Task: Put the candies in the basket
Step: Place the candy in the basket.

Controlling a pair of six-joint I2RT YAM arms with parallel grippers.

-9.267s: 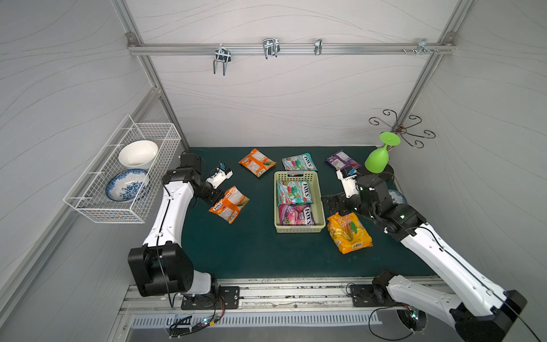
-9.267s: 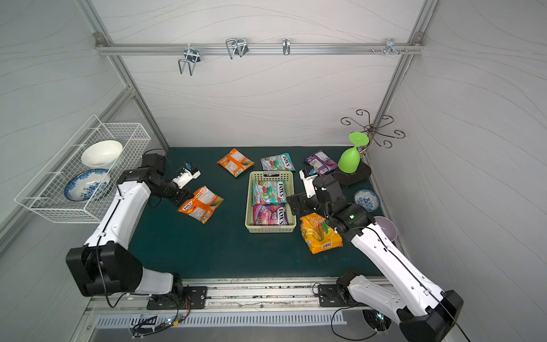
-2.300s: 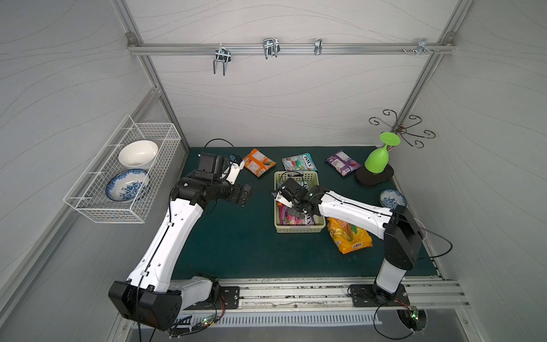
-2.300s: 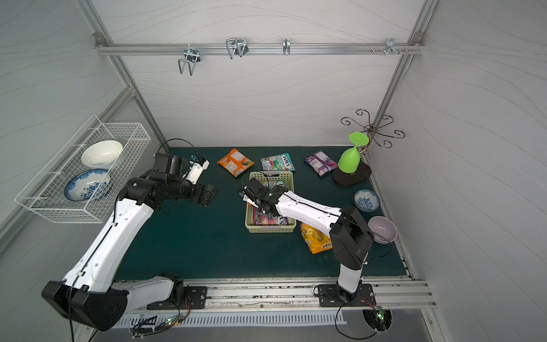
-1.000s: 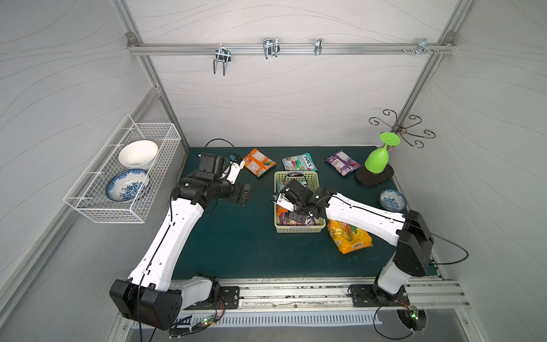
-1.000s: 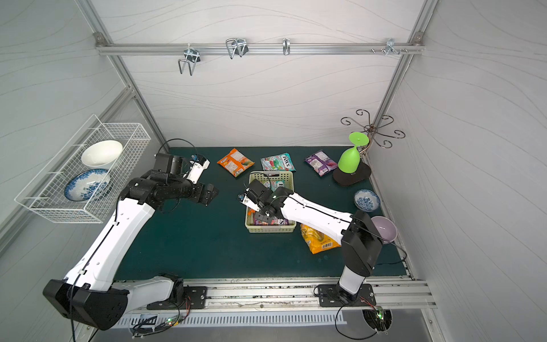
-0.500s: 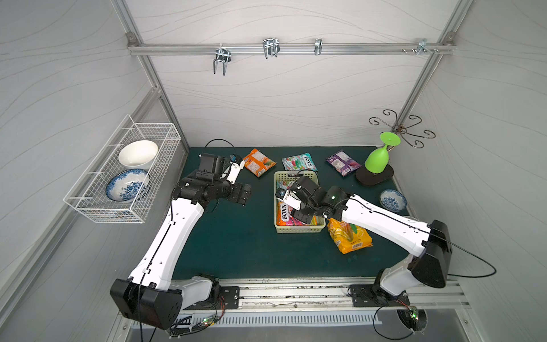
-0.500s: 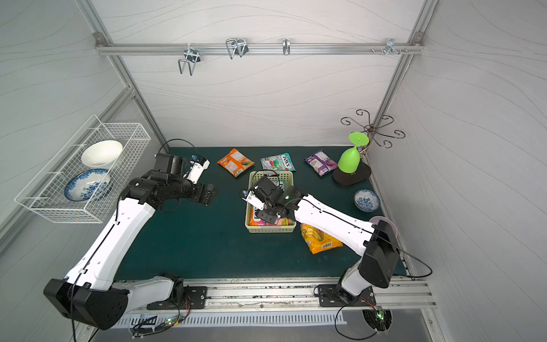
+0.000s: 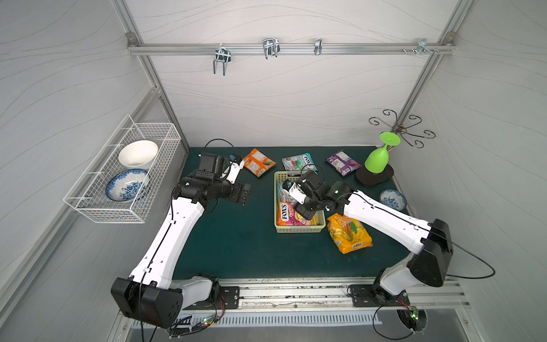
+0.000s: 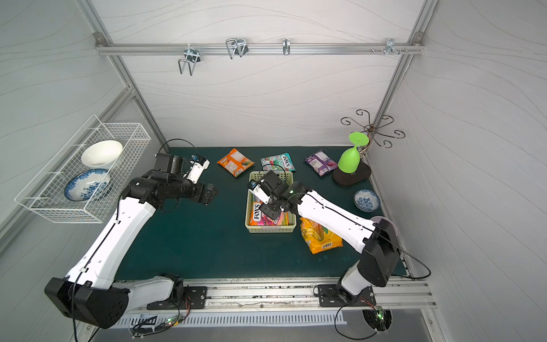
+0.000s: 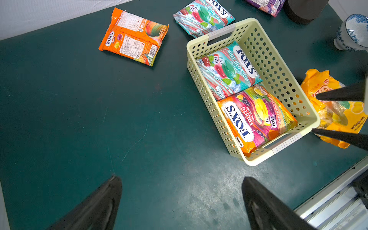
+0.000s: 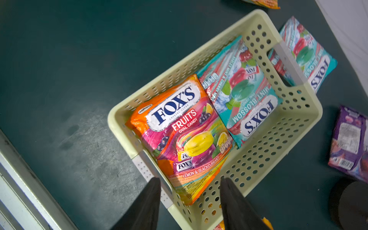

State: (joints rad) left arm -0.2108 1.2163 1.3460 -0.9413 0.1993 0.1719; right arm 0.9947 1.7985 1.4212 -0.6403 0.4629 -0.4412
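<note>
Right gripper is over the pale green perforated plastic basket. An orange-and-pink FOX'S plastic packet lies inside at the near end. Left gripper is above the dark green mat, well left of the basket. On the mat:
- orange plastic packet
- teal plastic packet, just behind the basket
- purple plastic packet
- large yellow-orange bag, just right of the basket

White panel walls with faint wavy lines close in a dark green surface, framed by aluminium posts. A rail carrying metal hooks crosses the back wall. A white wire basket hangs beyond the surface's left edge. The light is even.
</note>
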